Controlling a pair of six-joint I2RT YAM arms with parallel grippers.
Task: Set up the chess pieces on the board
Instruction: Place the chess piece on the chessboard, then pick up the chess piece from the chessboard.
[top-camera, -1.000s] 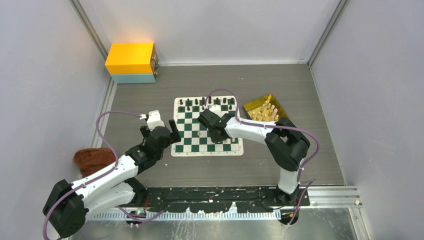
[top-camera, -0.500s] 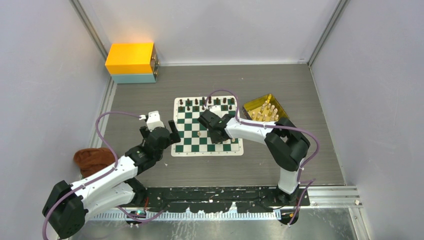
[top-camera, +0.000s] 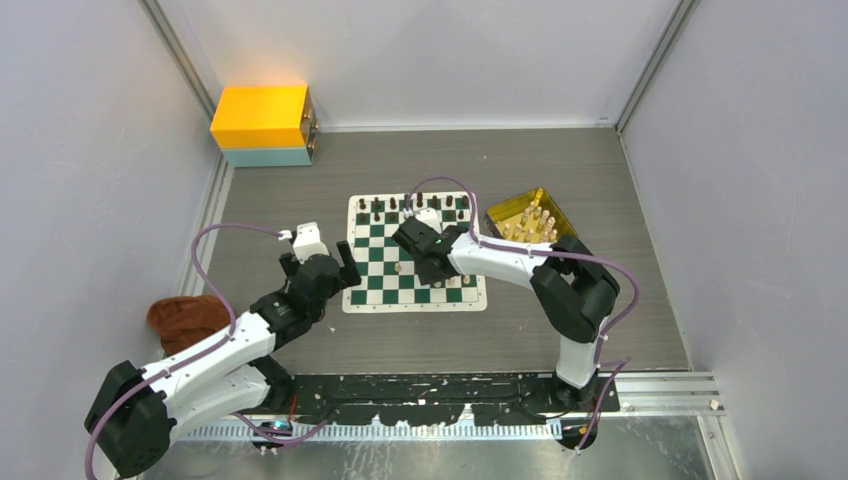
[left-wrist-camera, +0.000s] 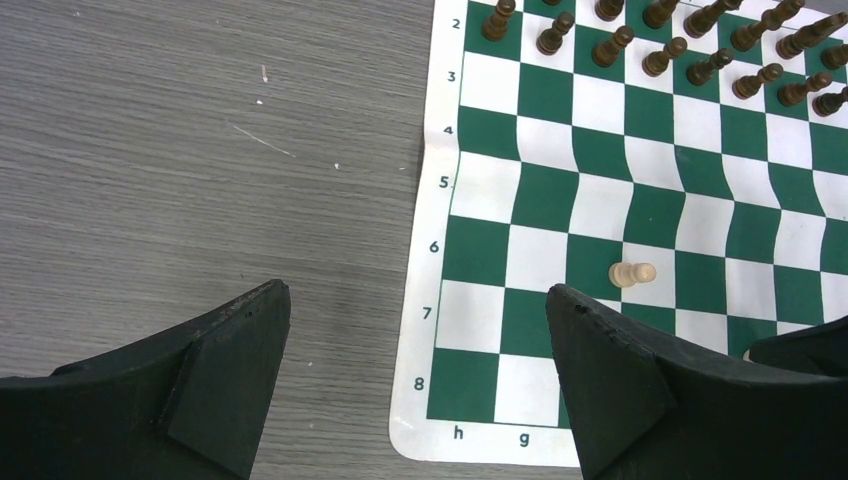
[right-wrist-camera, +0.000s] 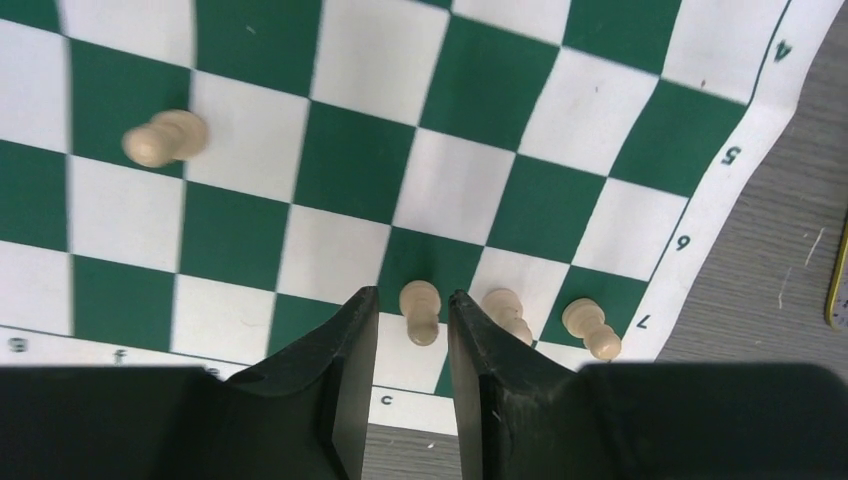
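The green and white board (top-camera: 375, 275) lies mid-table, with dark pieces (top-camera: 415, 205) lined up along its far rows. My right gripper (top-camera: 436, 270) hangs over the board's near right part. In the right wrist view its fingers (right-wrist-camera: 412, 295) stand slightly apart around an upright pale pawn (right-wrist-camera: 420, 310) on the board, with small gaps on both sides. Two more pale pawns (right-wrist-camera: 590, 328) stand to its right, and a lone pale pawn (right-wrist-camera: 165, 137) further left. My left gripper (left-wrist-camera: 417, 293) is open and empty over the board's near left corner (left-wrist-camera: 430, 430).
A gold tray (top-camera: 497, 212) holding several pale pieces stands just right of the board. A yellow box (top-camera: 262, 120) sits at the far left corner. A brown cloth (top-camera: 185, 318) lies by the left wall.
My right gripper has shifted slightly back and left over the board. The left arm has not moved.
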